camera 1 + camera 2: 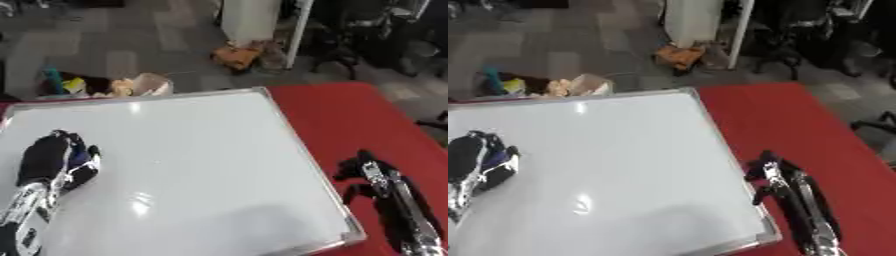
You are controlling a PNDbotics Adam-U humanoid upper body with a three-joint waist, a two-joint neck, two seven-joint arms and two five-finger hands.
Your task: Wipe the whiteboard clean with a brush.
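Whiteboard (192, 165) flat on red table (367, 120), silver frame, surface white and glossy (no marks visible).

Left hand (54, 162) on board at 9 o'clock, fingers curled round something blue, likely brush (81, 156).

Right hand (363, 172) at 4 o'clock above red cloth beside board's edge; finger state unclear.

Grey carpet, floor clutter at 12 o'clock.

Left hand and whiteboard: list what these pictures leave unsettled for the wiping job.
- Brush: a blue bit shows in the left hand, but its curled fingers cover the rest, so the tool cannot be identified.
- Whiteboard: its near-left corner is cut off by the frame edge in both views; glare hides any faint marks.
- Right hand: blurred and dark above the red table; finger pose unclear.
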